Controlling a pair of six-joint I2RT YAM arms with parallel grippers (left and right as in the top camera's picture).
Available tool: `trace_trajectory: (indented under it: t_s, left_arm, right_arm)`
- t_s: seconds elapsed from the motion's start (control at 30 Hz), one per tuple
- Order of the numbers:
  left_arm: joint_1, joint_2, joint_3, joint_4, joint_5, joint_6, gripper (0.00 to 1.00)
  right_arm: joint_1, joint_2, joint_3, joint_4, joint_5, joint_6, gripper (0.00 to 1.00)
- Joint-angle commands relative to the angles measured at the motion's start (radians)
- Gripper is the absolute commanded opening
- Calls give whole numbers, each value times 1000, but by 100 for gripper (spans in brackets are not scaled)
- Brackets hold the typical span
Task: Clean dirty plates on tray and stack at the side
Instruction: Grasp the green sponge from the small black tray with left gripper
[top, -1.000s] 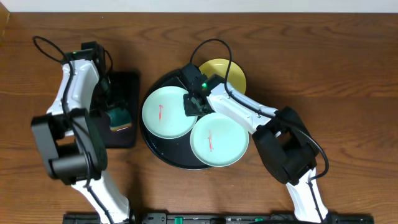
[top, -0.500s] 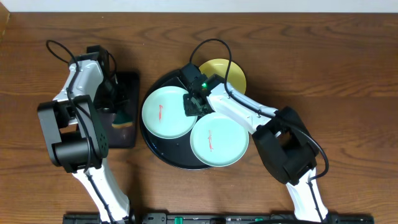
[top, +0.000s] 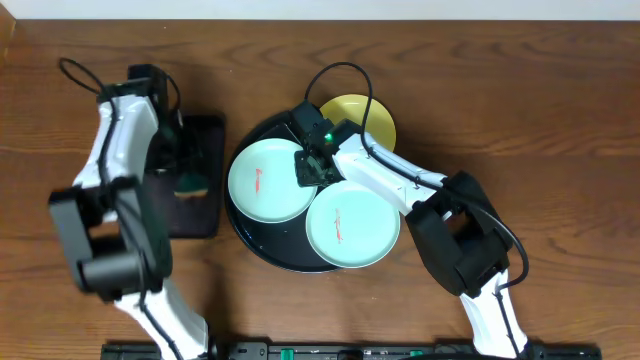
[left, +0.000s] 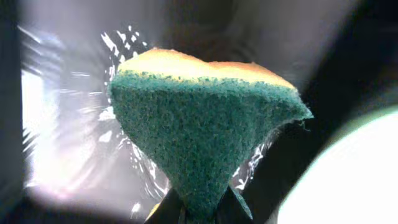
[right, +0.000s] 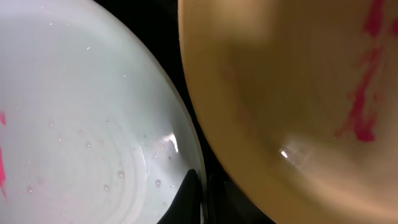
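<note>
Two light turquoise plates (top: 268, 180) (top: 352, 225) lie on the round black tray (top: 250, 238), each with a small red smear. A pale yellow plate (top: 362, 118) rests on the tray's far rim. My right gripper (top: 310, 170) is shut on the right rim of the left turquoise plate (right: 81, 124), its fingertips (right: 191, 193) pinching the edge, and the red-smeared yellow plate (right: 298, 93) lies close beside. My left gripper (top: 183, 172) hangs over the small rectangular tray, shut on a green and yellow sponge (left: 199, 124), which fans out below my left gripper (left: 202, 210).
The small rectangular black tray (top: 203, 215) lies left of the round tray, its wet bottom (left: 68, 143) shining behind the sponge. Brown tabletop (top: 560, 120) surrounds both trays. A pale plate edge (left: 354, 180) shows at the lower right of the left wrist view.
My left gripper has shut on the sponge over the rectangular tray, and the left arm has shifted slightly. The right arm and the plates have not moved.
</note>
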Motion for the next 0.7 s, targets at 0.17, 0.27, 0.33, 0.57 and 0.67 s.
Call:
trace_trajectory:
  t_s: [0.17,0.27,0.33,0.57,0.67]
  left_arm:
    - [0,-197,35,-4,-39,2,7]
    - [0,-193,21,3,-70,2,7]
    - [0,-193,9,10,-73,2,7]
    - [-1,-193,4,15,-72,-5,7]
    - [-5,-193,4,15,-72,-25,7]
  right_arm:
    - [4,33,8,2,21,-41,1]
    - [4,33,8,-2,21,-43,1]
    - [4,33,8,-2,21,-50,1]
    - [4,33,8,-1,21,-50,1]
    - [4,33,8,-1,21,-50,1]
